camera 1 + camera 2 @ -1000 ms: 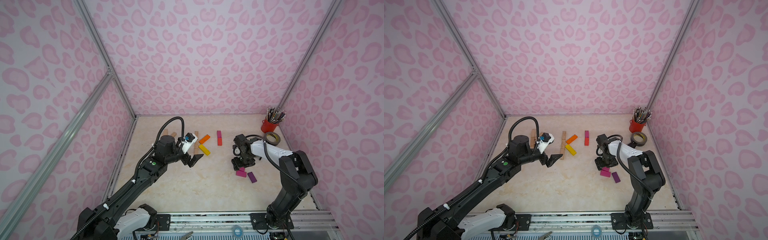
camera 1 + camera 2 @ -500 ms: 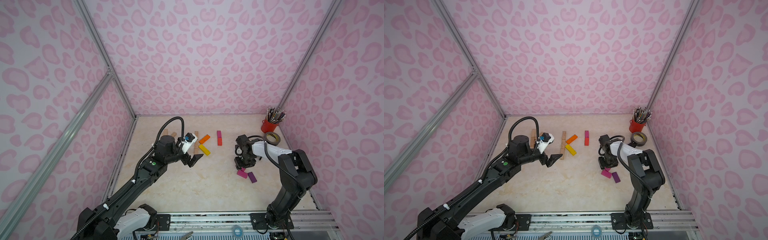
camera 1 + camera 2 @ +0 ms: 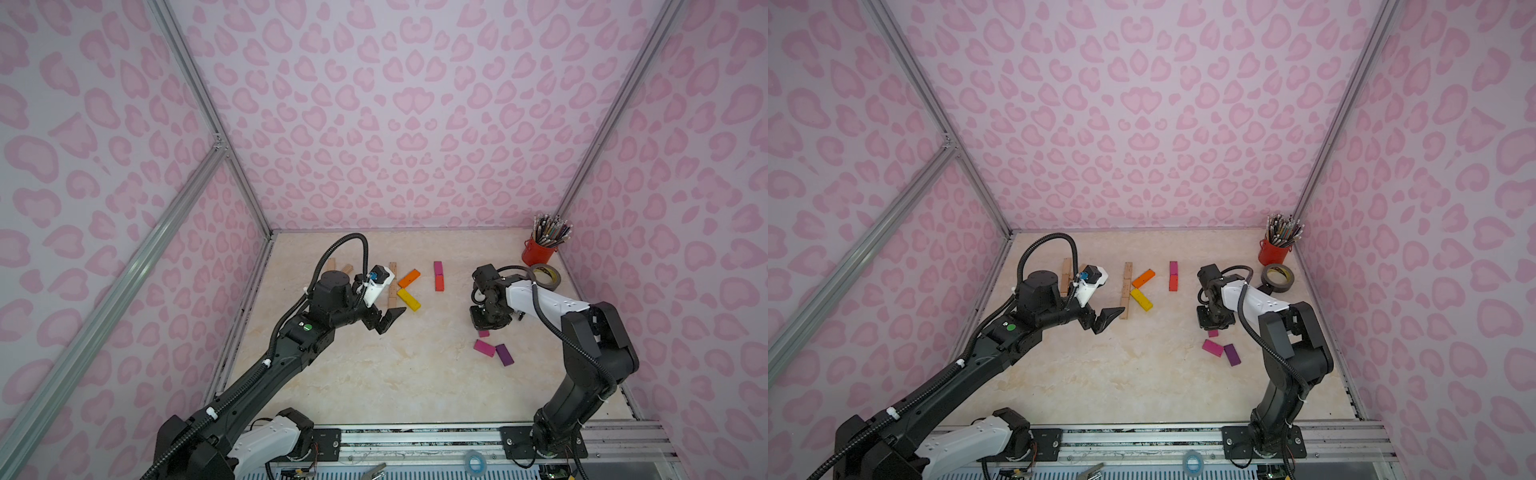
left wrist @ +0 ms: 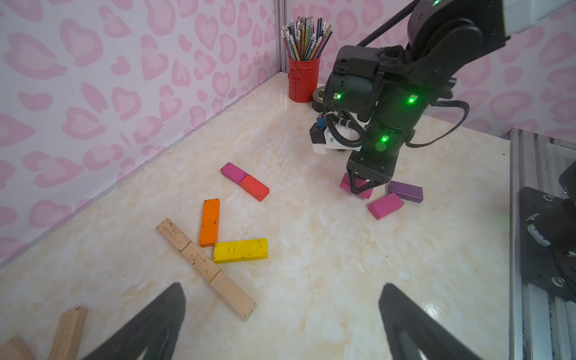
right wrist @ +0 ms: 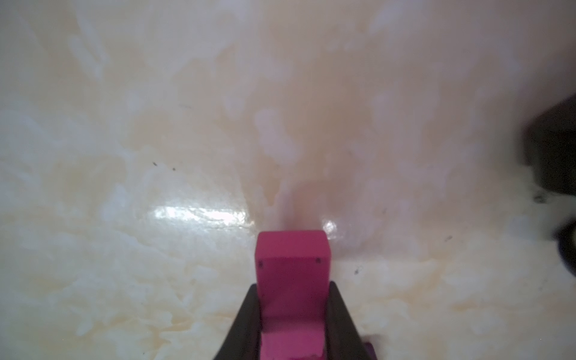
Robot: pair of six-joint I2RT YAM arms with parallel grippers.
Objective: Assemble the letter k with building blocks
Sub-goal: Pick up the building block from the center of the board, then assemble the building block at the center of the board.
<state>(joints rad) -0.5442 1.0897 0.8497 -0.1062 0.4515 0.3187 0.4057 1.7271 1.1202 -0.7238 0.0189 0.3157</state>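
Magenta painted wooden block (image 5: pixel 292 258), at the right of the marbled tabletop (image 3: pixel 374 374), is now pinched by the right gripper (image 4: pixel 361 188), whose jaws have just been drawn shut, so lifting is judged possible; the left gripper (image 4: pixel 282 288) is held wide open.

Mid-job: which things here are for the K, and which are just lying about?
For the K: wooden stem, orange block, yellow block, red block, far magenta block, spare wooden bars, loose magenta block, purple block, held magenta block in the right gripper.
Lying about: pencil cup, tape roll.
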